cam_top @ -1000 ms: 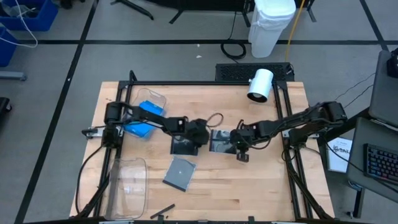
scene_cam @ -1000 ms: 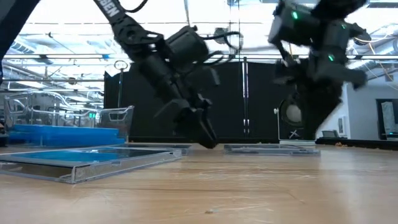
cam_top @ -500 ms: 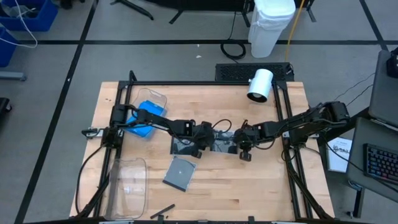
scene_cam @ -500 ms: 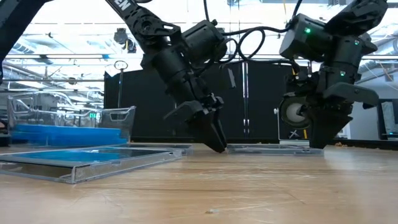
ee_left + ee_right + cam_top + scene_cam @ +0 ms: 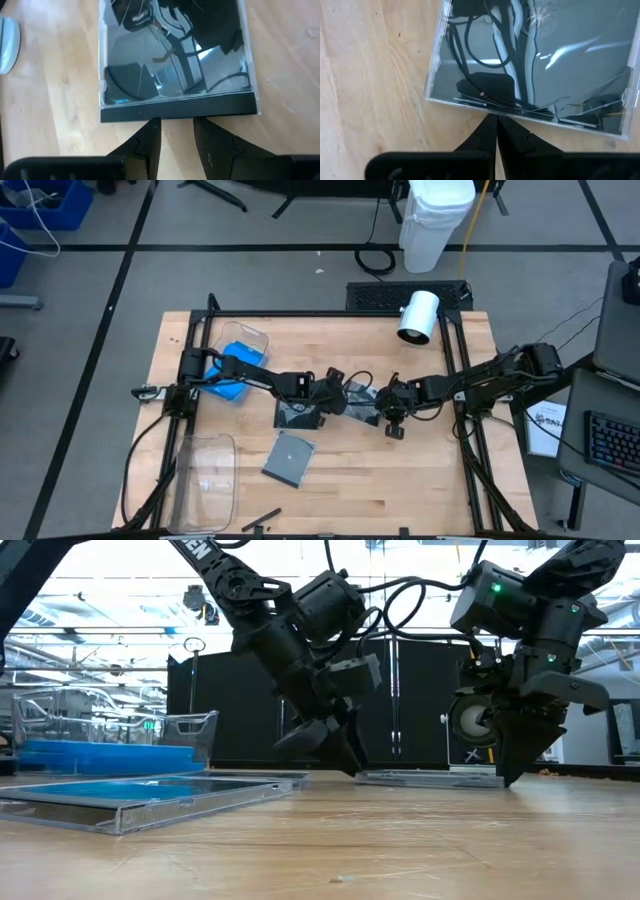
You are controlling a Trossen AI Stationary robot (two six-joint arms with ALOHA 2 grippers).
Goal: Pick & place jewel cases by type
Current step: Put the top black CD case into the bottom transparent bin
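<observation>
A grey jewel case [image 5: 358, 398] lies flat on the wooden table [image 5: 420, 480] between my two grippers. My left gripper [image 5: 175, 126] is open, tips down at the table, right at the case's dark spine [image 5: 180, 113], with nothing between the fingers. My right gripper [image 5: 496, 122] is shut and stands at the case's opposite, clear edge. The low view shows the case [image 5: 430, 778] flat, with the left gripper [image 5: 345, 762] at one end and the right gripper [image 5: 512, 775] at the other. Blue jewel cases [image 5: 232, 372] lie in a clear bin at the far left. My left gripper's fingertips [image 5: 154, 125] stand against the dark spine, slanting down from the table's left. Whether they touch it, I cannot tell. My right gripper meets the case's clear edge [image 5: 492, 111] with the tips of its shut fingers, slanting down from the table's right. The case lies flat.
A second grey case [image 5: 296, 415] lies under the left arm, and a third [image 5: 290, 458] lies nearer the front edge. An empty clear bin [image 5: 208, 475] stands at the near left. A white cylinder [image 5: 418, 316] stands at the far right.
My left gripper has gone toward the table's right, up to the middle case, and its wrist has rolled. My right gripper has come down to the table at the case's other edge and has stayed shut.
</observation>
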